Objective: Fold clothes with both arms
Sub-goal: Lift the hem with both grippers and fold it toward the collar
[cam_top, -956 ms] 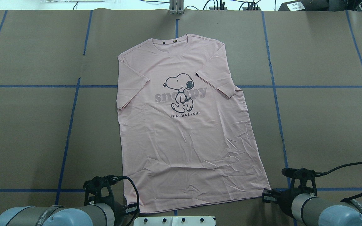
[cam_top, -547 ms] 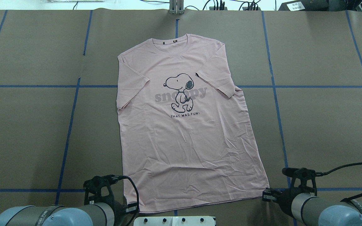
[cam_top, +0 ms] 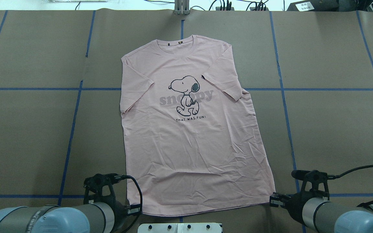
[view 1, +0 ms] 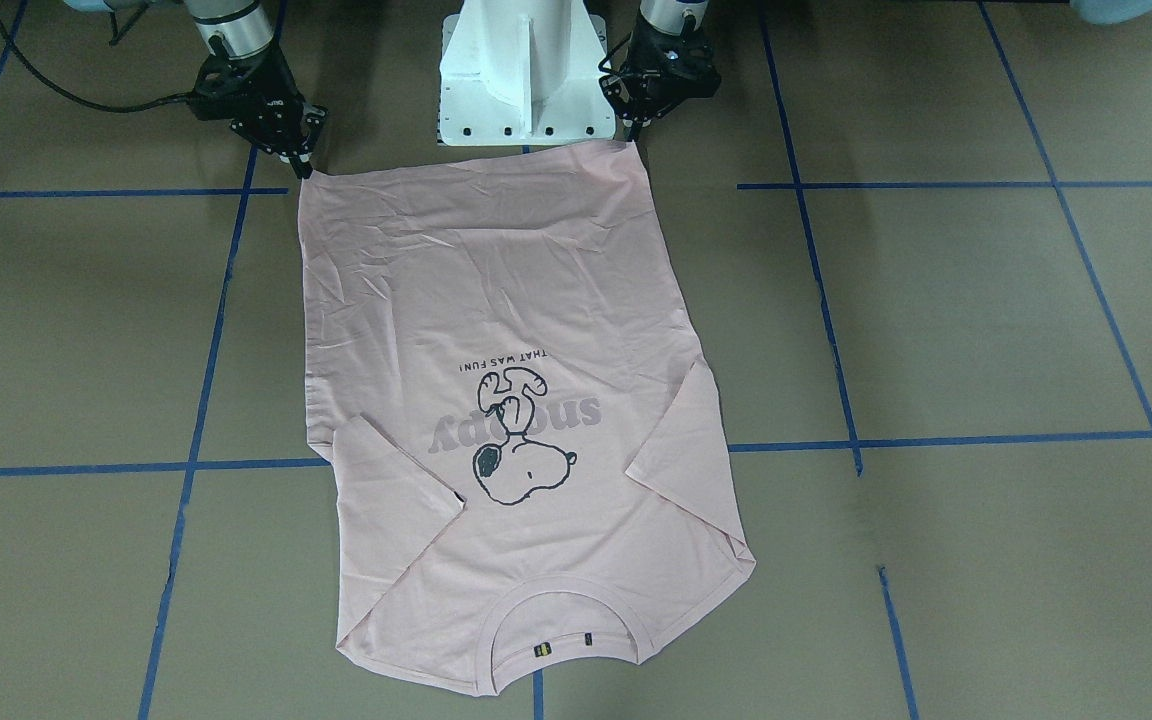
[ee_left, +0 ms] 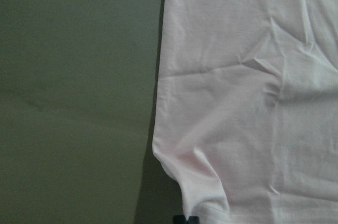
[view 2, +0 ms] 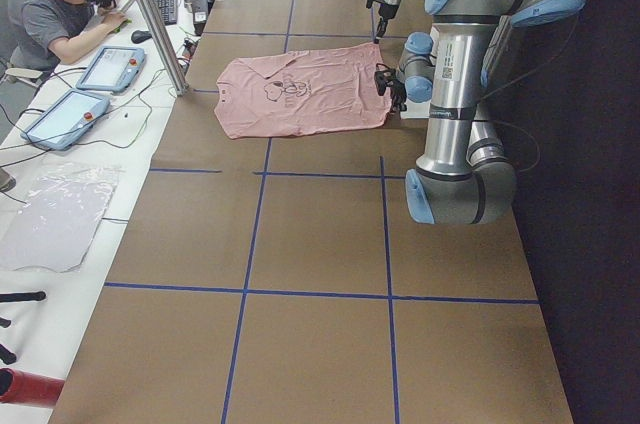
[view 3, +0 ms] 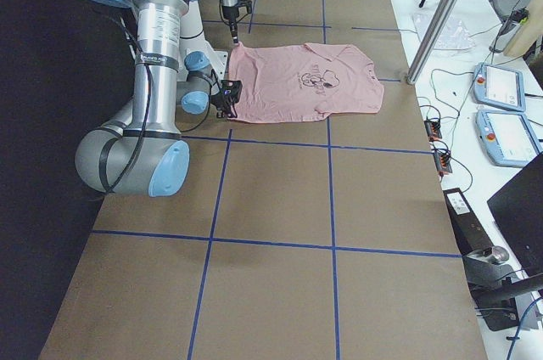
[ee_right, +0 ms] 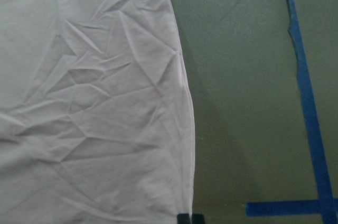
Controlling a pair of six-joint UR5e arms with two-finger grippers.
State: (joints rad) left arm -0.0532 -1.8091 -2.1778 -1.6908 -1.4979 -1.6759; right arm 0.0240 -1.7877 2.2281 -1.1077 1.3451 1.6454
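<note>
The pale pink T-shirt (cam_top: 189, 145) lies flat and face up on the brown table, neck at the far side and both sleeves folded in over the chest. The hem runs along the near edge, and its cloth is creased. My left gripper (cam_top: 135, 209) sits at the hem's left corner, shut on it; the left wrist view shows the corner (ee_left: 211, 203) running down into the dark fingertips (ee_left: 186, 218). My right gripper (cam_top: 273, 200) is shut on the hem's right corner, its two black tips (ee_right: 190, 218) together on the shirt's edge (ee_right: 185, 129). In the front-facing view both grippers (view 1: 636, 128) (view 1: 302, 165) touch the corners.
The white pedestal base (view 1: 521, 70) stands between the arms, just behind the hem. Blue tape lines (cam_top: 283, 97) grid the brown table cover. A metal post (cam_top: 181, 8) and cables stand at the far edge. A person (view 2: 60, 4) sits at a side desk with tablets.
The hem's right corner has drawn slightly inward and to the left with the right gripper. The left arm has risen a little, and more of its elbow shows.
</note>
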